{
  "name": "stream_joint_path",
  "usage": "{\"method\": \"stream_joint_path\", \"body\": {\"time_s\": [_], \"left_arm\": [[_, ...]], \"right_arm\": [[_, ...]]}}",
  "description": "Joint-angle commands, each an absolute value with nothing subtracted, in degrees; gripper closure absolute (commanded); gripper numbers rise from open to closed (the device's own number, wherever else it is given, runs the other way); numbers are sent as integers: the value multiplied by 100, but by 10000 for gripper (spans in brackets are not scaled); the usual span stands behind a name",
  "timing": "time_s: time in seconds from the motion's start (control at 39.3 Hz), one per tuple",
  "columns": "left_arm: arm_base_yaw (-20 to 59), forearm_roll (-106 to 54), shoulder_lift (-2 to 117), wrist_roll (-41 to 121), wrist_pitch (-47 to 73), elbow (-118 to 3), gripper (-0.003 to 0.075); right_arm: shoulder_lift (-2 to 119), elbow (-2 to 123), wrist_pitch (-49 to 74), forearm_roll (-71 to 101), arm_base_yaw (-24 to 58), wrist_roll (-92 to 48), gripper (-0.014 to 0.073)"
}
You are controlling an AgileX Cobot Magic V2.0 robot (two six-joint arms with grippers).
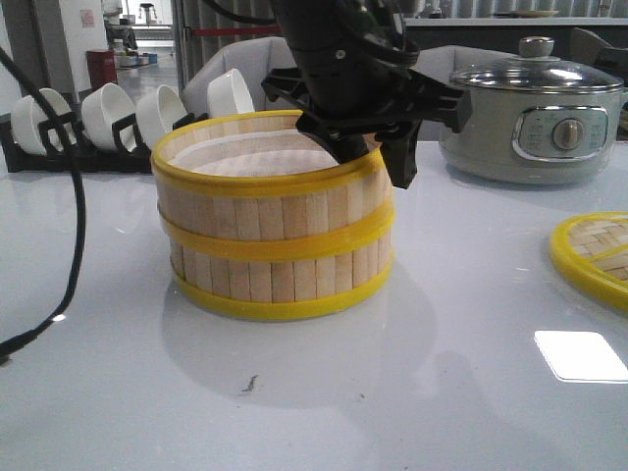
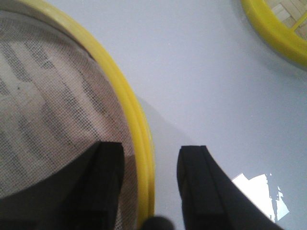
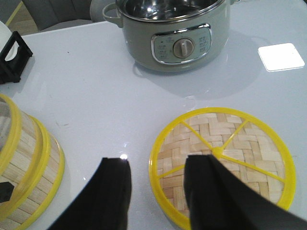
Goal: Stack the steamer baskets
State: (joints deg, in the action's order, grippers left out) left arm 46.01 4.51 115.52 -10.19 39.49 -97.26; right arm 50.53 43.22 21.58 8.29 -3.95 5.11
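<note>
Stacked pair: two yellow-rimmed bamboo-slat steamer baskets (image 1: 273,231), one atop the other on my surface (image 1: 412,392).
Left tool (image 2: 148,184): jaws apart, straddling the top rim.
Right tool (image 3: 156,191): wide, holding nothing, farther off.

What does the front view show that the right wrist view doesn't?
Only the front view shows the row of white bowls in their black rack and both jaws of the left gripper, open astride the rim of the top steamer basket. Only the right wrist view shows the right gripper, jaws open above the table beside the whole woven lid. Both show the stacked baskets, the grey pot and that lid.
</note>
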Motion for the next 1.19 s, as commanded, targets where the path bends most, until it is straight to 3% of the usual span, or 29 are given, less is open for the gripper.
{"method": "stream_joint_path", "body": {"time_s": [0.0,0.51,0.58,0.66,0.71,0.97,1.17], "left_arm": [[4625,484,11175,-1007,3670,-9983,344],[4614,1631,11165,-1007,5135,-12090,367],[4576,1773,11124,-1007,5349,-12356,444],[4457,1765,10970,-1007,5433,-12475,591],[4374,1753,10794,-1007,5433,-12475,643],[3695,1753,9500,-1040,5377,-12475,625],[2555,1753,8457,-1052,5379,-12320,625]], "right_arm": [[5011,4538,1760,885,-402,455,202],[5011,4538,1760,885,-402,455,202],[5011,4538,1760,885,-402,455,202],[5011,4538,1760,885,-402,455,202],[5011,4538,1760,885,-402,455,202],[5015,4538,1640,885,-402,455,202],[5079,4538,1609,885,-402,455,202]]}}
